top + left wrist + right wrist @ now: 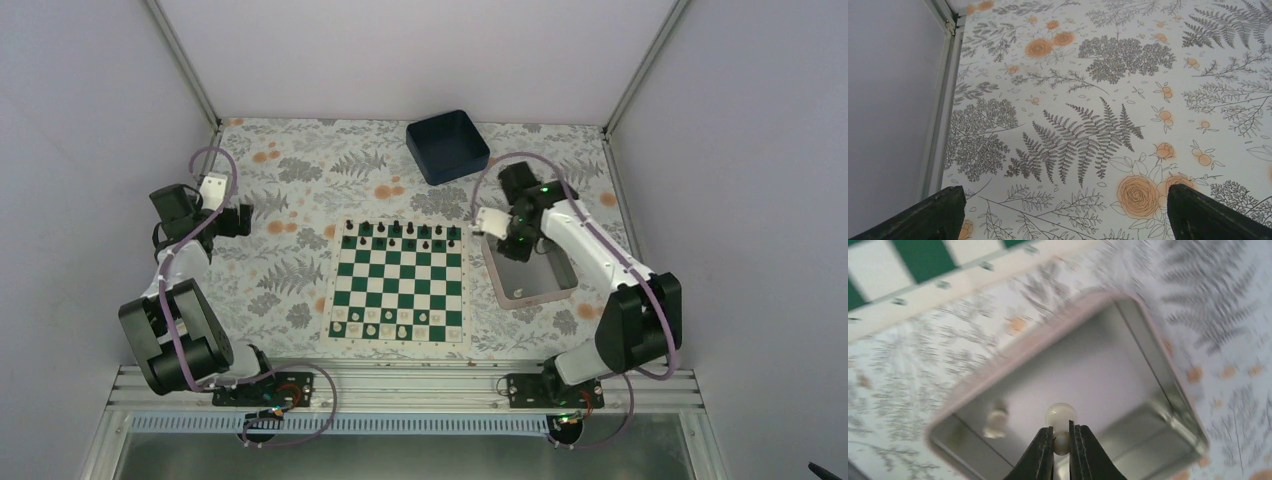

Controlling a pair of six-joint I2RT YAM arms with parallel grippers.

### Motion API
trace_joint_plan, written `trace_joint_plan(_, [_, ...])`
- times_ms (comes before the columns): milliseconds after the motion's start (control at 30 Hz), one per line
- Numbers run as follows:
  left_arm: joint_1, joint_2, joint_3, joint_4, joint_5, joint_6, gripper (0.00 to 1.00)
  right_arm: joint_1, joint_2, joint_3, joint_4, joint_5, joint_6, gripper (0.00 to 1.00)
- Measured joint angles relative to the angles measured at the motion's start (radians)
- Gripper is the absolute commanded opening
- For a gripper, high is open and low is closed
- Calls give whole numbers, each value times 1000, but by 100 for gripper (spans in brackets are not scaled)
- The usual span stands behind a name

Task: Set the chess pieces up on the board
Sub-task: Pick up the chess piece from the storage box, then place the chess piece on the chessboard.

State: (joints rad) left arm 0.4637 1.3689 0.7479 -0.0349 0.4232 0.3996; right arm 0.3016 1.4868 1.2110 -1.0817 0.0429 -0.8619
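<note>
Fingers (1040,456) of right gripper (1061,434) pinching small cream plastic chess piece (1060,416) over silver metal tray (1013,347) | second cream piece (996,421) lying in tray | green-and-white square chessboard (923,262) near tray | left gripper (1066,194) spread above floral tablecloth (1108,75), well apart from chessboard

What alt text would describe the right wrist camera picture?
The right gripper pinches a cream chess piece over a metal tray. A second piece sits in the tray; the chessboard edge shows top left.
</note>
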Motion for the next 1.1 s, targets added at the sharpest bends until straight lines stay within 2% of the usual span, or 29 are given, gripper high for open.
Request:
trace_joint_plan(133, [0,-20,0,0,13,0,100,168,-11,-24,-15,-24,28,9])
trace_joint_plan(267, [0,-53,0,0,24,0,100,306,-34,-120,-2,-74,64,9])
trace_joint_plan(433, [0,-92,0,0,32,-1,100,414,-34,-219,56,-131,103,9])
trace_joint_plan(800, [0,-103,0,-1,34,-1,100,487,59,-238,189,-200,114,11])
trace_joint_plan(1100, [0,-111,0,-1,38,-1,100,511,114,-240,199,-200,119,11])
